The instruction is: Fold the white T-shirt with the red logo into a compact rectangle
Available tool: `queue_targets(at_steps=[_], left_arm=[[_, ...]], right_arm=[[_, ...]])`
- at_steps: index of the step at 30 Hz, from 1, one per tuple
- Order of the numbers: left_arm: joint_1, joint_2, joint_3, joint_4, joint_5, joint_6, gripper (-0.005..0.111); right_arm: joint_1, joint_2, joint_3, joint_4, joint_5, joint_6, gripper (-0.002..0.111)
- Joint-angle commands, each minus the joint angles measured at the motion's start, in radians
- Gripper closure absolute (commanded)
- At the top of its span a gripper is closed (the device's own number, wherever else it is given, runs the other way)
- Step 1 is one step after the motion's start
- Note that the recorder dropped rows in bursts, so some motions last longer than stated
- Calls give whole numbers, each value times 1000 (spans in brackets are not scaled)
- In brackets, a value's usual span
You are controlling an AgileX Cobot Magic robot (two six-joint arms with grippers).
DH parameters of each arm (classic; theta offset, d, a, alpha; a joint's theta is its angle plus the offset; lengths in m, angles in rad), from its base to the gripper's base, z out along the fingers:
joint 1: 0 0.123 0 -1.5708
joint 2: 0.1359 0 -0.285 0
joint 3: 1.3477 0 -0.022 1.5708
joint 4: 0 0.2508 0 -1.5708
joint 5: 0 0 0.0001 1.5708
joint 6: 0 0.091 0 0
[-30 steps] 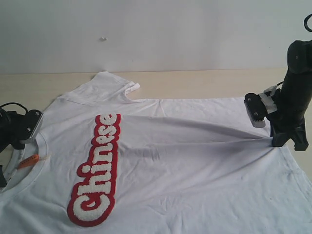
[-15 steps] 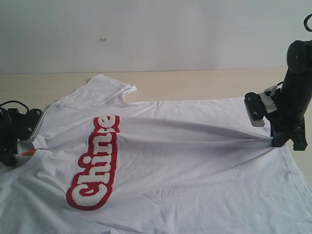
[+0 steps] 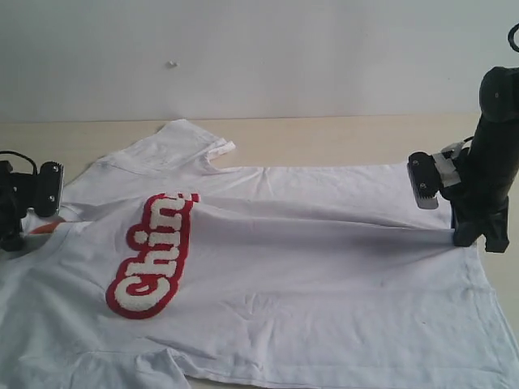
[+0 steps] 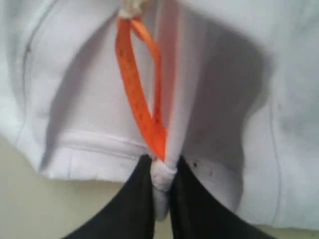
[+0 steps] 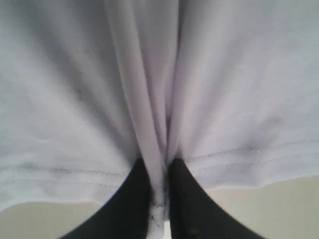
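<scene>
1. Broadly, the white T-shirt (image 3: 324, 267) lies spread over most of the desk (image 3: 340, 138), reaching from the left edge nearly to the right edge, with a bare strip of wood along the far edge below the pale wall (image 3: 243, 57).
2. One sleeve (image 3: 174, 146) points toward the far edge, on the left half of the desk.
3. The red logo (image 3: 150, 255) sits on the left half, its letters running from the near side toward the far side. Only "Chin" can be read, because a fold of white cloth covers the rest.
4. The left tool (image 3: 11, 240) stands at the left edge of the desk. In its wrist view the left tool (image 4: 160, 172) is clenched on the ribbed collar (image 4: 99, 149) of the shirt, with cloth bunched between the two dark fingers (image 4: 129, 204).
5. An orange tag (image 4: 142, 99) hangs as a loop from the collar – its lower end touches the pinched cloth right at the fingertips.
6. The right tool (image 3: 478, 235) stands near the right edge, toward the far side. Its wrist view shows the right tool (image 5: 159, 174) clamped on the stitched hem (image 5: 60, 174), with a narrow pleat squeezed between the fingers (image 5: 192, 209).
7. From that grip a raised ridge of cloth runs across the shirt toward the logo – a shadow lies along it.
</scene>
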Motion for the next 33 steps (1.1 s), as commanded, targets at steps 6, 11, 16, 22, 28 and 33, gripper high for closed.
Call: queue_targets(at_steps=[6,11,16,22,28,33], left_arm=[[-9,-227,4,163,-25,-195,107],[-9,-358,4,163,-69,-289,107],[-9,-481,4,163,-62,-324,107],[-9,-642,4,167,-64,-337,107],[-9,-765,4,169,-68,-340,107],[-9,-855,4,169,-47,-390,107]], right_arm=[[-5,-281,-11,-30,-52,34,108],[-5,-385,-39,-14,-40,76,108],[-5,-475,-47,7,-32,89,108],[-5,-608,-47,-7,-69,207,108],[-5,-706,-47,-9,-76,240,108],[-5,-772,-47,-7,-46,277,108]])
